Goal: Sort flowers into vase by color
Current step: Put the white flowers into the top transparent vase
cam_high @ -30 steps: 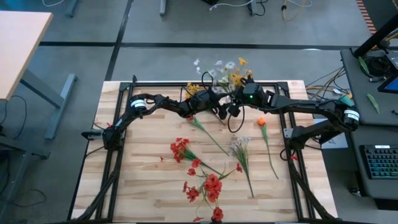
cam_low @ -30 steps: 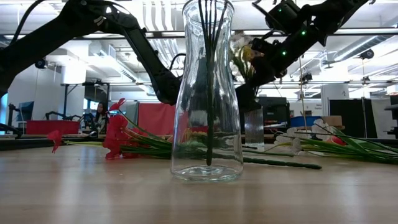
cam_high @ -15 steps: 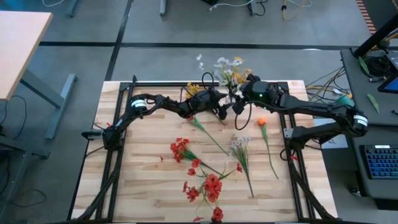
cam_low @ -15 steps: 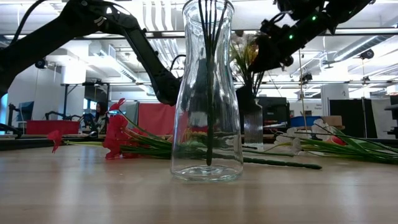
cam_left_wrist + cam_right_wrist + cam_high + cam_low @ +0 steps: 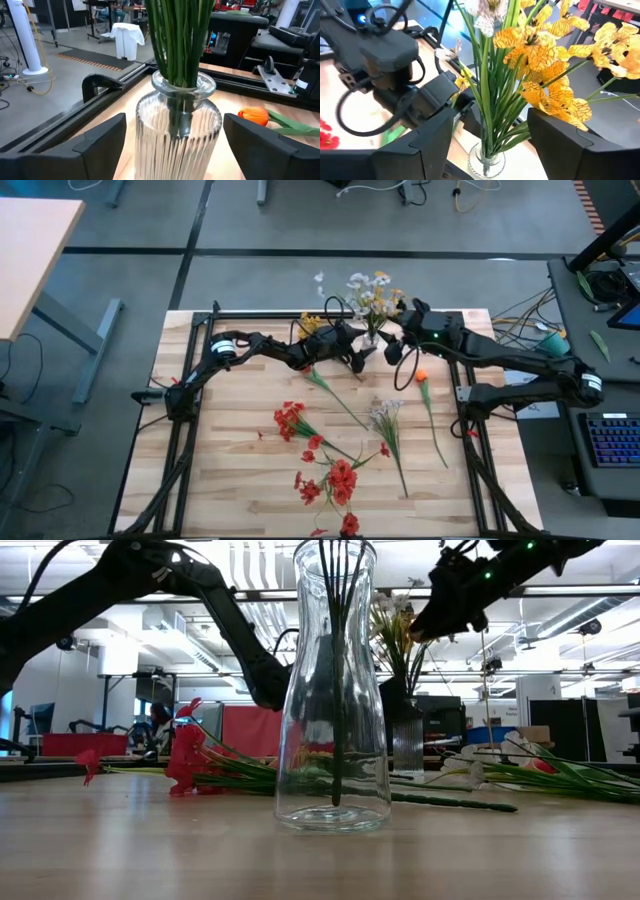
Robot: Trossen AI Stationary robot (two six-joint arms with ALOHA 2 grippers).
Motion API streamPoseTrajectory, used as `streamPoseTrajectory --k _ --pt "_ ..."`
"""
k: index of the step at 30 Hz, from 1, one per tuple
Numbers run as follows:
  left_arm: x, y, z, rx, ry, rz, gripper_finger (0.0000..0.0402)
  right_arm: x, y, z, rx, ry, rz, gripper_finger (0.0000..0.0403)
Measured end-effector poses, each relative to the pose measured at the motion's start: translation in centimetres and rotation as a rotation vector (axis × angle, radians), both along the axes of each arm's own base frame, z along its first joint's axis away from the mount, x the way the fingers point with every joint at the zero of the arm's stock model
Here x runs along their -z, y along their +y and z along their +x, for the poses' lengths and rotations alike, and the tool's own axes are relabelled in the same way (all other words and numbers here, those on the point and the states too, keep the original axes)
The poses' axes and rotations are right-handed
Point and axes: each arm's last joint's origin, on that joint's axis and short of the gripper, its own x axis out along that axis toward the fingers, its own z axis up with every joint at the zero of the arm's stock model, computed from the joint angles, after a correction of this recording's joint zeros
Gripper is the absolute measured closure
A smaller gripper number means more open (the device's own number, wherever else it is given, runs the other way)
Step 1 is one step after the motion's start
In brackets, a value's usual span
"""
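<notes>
Your left gripper [image 5: 172, 150] straddles the ribbed glass vase [image 5: 177, 132] of yellow flowers [image 5: 540, 55], jaws wide; right gripper [image 5: 490, 135] open at its three o'clock. Only the left wrist view shows the ribbing.

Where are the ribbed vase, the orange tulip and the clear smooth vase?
ribbed vase [image 5: 177, 132], left wrist view, on its ribbed glass body.
orange tulip [image 5: 255, 116], left wrist view, on the blossom.
clear smooth vase [image 5: 333, 775], low view, on its lower body.

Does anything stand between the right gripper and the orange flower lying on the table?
Nothing visible does. Only bare table lies between the open right gripper, beside the ribbed vase, and the orange flower; the white spray lies aside.
</notes>
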Motion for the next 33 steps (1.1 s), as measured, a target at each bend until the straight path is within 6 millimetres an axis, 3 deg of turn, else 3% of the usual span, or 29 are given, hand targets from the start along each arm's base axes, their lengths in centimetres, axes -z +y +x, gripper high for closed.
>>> streamPoseTrajectory --k 9,14,21,26,33 --pt "-1.1 -0.1 -0.3 0.005 0.082 -0.018 0.0063 -0.5 0.8 -0.8 0.001 -0.017 0.036 0.0154" --pt "-2.7 -0.3 -0.6 0.013 0.109 -0.020 0.0062 -0.6 1.1 -1.1 0.005 -0.012 0.073 0.0156" --pt "-3.1 -1.6 -0.8 0.108 0.182 -0.160 0.0063 -1.3 2.1 -1.4 0.021 0.051 0.198 0.0158" --pt "-3.5 -2.2 -2.1 0.073 0.390 -0.232 0.0070 -2.2 3.1 -2.0 0.042 0.106 0.300 0.0158" --pt "-5.8 -3.0 -4.3 0.063 0.576 -0.250 0.0078 -3.1 4.4 -2.6 0.070 0.149 0.429 0.0158"
